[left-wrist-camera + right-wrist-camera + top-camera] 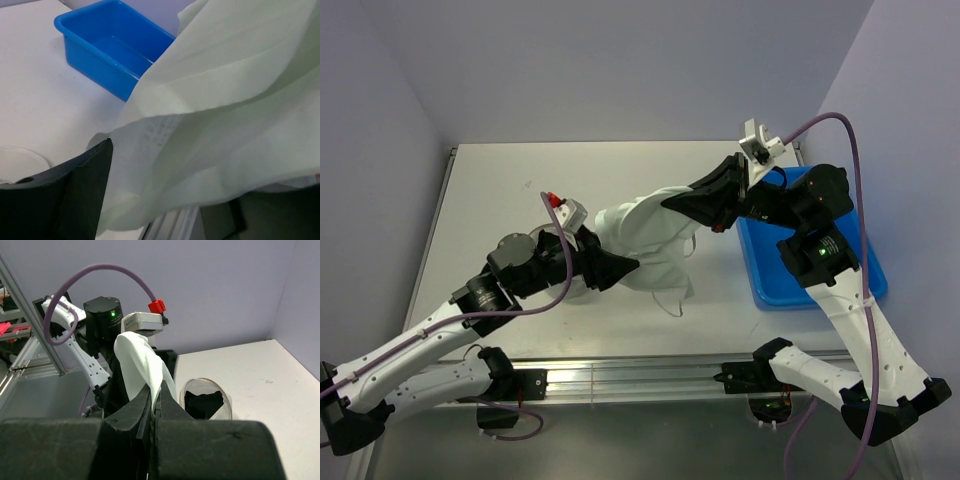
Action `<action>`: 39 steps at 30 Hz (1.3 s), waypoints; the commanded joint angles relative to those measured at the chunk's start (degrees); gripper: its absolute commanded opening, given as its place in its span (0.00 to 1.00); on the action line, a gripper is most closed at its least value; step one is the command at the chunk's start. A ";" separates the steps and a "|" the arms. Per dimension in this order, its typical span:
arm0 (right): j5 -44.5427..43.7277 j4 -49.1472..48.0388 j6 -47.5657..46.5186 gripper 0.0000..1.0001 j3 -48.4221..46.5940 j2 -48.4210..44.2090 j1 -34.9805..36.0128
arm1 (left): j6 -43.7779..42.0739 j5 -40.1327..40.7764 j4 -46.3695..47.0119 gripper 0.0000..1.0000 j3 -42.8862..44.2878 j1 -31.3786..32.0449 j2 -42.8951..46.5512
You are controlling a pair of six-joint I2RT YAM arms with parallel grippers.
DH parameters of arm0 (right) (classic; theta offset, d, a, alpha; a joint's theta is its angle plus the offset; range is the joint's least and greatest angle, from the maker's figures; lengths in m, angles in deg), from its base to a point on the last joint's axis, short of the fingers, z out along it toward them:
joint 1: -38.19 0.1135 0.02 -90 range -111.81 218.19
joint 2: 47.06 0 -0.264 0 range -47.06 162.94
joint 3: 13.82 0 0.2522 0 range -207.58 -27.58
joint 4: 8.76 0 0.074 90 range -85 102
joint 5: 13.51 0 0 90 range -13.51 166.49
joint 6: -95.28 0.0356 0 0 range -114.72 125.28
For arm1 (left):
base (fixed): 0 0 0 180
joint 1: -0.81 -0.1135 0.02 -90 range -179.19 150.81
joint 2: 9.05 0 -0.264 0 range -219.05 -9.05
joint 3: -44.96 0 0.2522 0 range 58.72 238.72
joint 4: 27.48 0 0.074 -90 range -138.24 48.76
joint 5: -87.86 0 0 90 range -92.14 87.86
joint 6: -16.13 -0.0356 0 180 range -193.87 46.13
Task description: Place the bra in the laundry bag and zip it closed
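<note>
The right hand [672, 203] is clamped shut on a fold of the bra, holding its pale cloth up above the desk [500, 190]. The cloth drapes down across the left hand [625, 268], whose 2 jaws stand apart without pinching it. A round lid [205, 400] lies on the desk beneath.

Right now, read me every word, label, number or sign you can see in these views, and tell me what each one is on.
No text is readable in any view.
Faint grey print on the white garment, left wrist view: too blurred to read.
Green light on a black arm joint, right wrist view: a lit dot only, no lettering.
</note>
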 commanded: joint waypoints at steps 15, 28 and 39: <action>4.80 10.30 -17.18 0.00 -0.35 -4.06 0.15 | 4.70 4.23 1.08 0.00 4.30 -0.65 -7.81; 5.87 -2.27 -2.95 0.38 21.60 -16.00 0.33 | 12.43 -2.27 -0.25 0.00 8.43 -12.87 -13.62; -14.78 3.88 3.02 0.87 27.86 -17.96 0.41 | 13.22 3.44 -1.74 0.00 6.59 -12.87 -11.17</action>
